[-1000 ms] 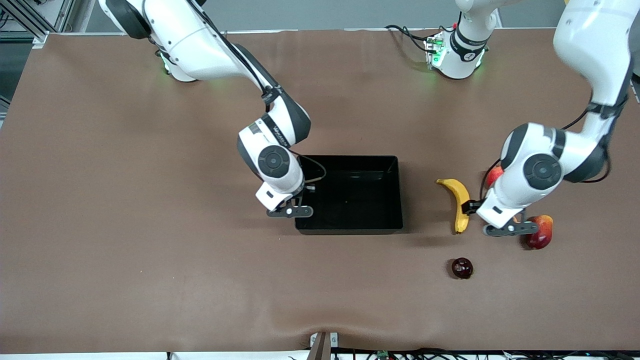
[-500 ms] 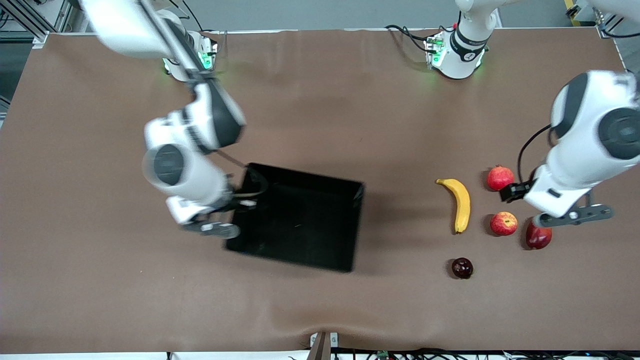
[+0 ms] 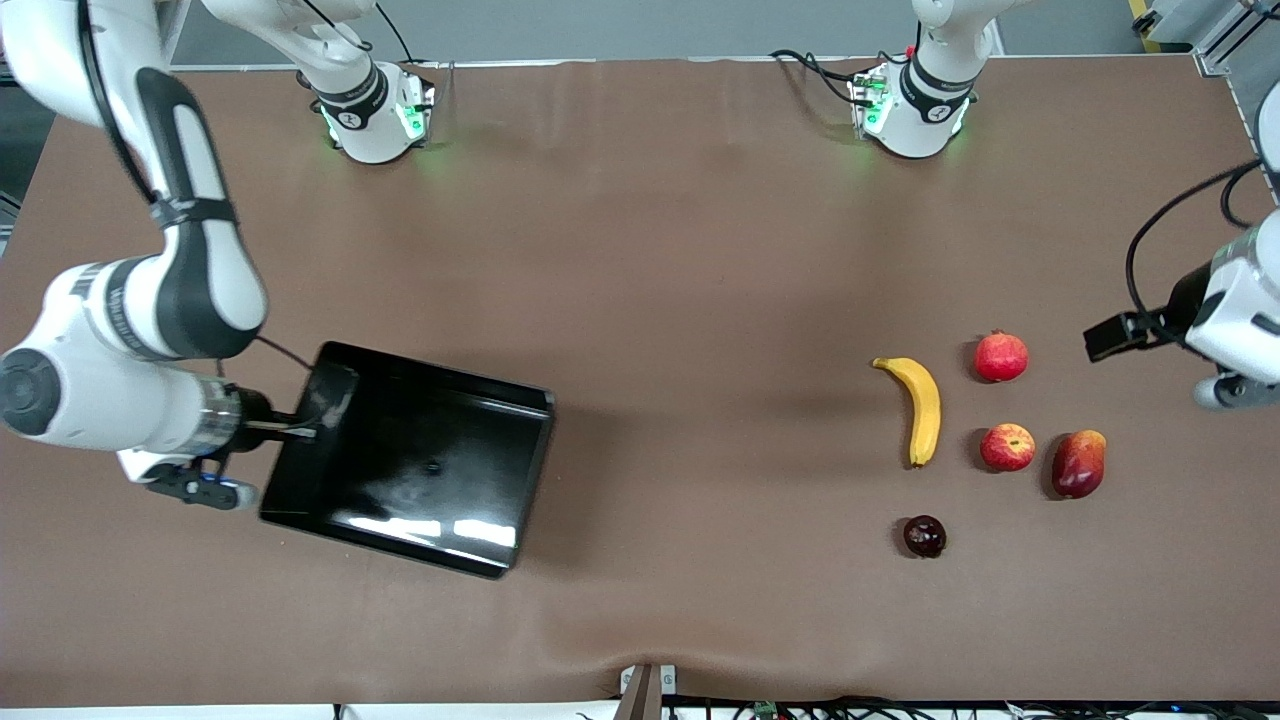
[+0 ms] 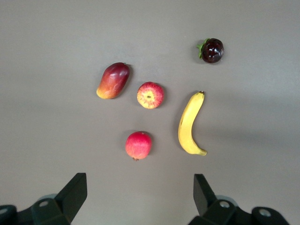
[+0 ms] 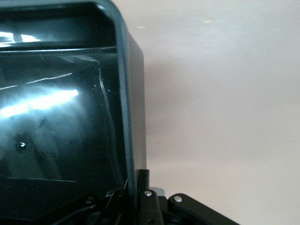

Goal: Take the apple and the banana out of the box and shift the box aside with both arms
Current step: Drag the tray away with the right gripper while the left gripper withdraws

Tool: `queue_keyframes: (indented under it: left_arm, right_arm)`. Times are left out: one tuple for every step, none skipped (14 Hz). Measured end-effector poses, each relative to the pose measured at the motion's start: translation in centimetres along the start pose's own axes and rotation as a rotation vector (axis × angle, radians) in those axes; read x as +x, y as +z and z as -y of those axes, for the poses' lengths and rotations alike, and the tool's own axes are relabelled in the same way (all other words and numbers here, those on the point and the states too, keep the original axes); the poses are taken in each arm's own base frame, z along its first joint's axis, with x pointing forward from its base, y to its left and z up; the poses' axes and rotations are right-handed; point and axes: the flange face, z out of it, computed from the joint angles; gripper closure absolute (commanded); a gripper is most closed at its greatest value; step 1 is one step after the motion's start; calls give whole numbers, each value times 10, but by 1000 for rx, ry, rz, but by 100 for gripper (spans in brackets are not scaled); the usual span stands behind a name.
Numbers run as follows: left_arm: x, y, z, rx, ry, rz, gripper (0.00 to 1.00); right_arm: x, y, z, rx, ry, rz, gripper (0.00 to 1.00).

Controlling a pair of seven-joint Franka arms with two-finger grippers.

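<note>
Desk, brown, carrying everything. Box held up in the air, askew toward the right arm's end, well apart from the fruit, empty inside; one wall pinched by the right tool, fingers pressed together over the rim, as seen close up in the right wrist view. Held by the rim probably so as to carry or tilt it aside; glare on the floor of the box suggests a slight tilt, not certain. Right arm folded low at its end of the desk, elbow high, wrist turned sideways toward the box wall.

Left arm drawn out to its own edge of the desk, waiting, left tool spread wide, holding nothing, up over bare desk beside the fruit cluster.

Banana flat on the desk toward the left arm's end, outside the box. Apple just beside it, apart, stem dimple up. Mango near the apple. Round red fruit farther from the front camera than the apple. Dark small fruit nearest the front camera.

Judged: both fruits out, box shift under way.
</note>
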Motion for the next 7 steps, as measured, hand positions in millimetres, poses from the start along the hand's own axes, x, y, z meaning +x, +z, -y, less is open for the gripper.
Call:
queue_keyframes:
  left_arm:
    - [-8, -11, -2, 3, 1, -7, 0]
    - [-15, -21, -4, -3, 2, -12, 0]
    - [-20, -28, -4, -11, 2, -17, 0]
    - [-22, -32, -2, -18, 5, -20, 0]
    - [-25, -33, -1, -25, 8, -17, 0]
    - [-28, -32, 0, -25, 7, -14, 0]
    - [-33, -30, -1, -26, 4, -8, 0]
  right_arm:
    - [3, 3, -23, -13, -10, 4, 100]
    - [7, 5, -47, -22, -24, 6, 100]
    - [9, 7, -72, -25, -44, 5, 100]
    - [12, 8, -99, -29, -72, 1, 100]
    - [15, 9, -126, -38, -101, -12, 100]
    - [16, 9, -152, -45, -123, -25, 100]
    - [17, 10, -175, -46, -146, -39, 100]
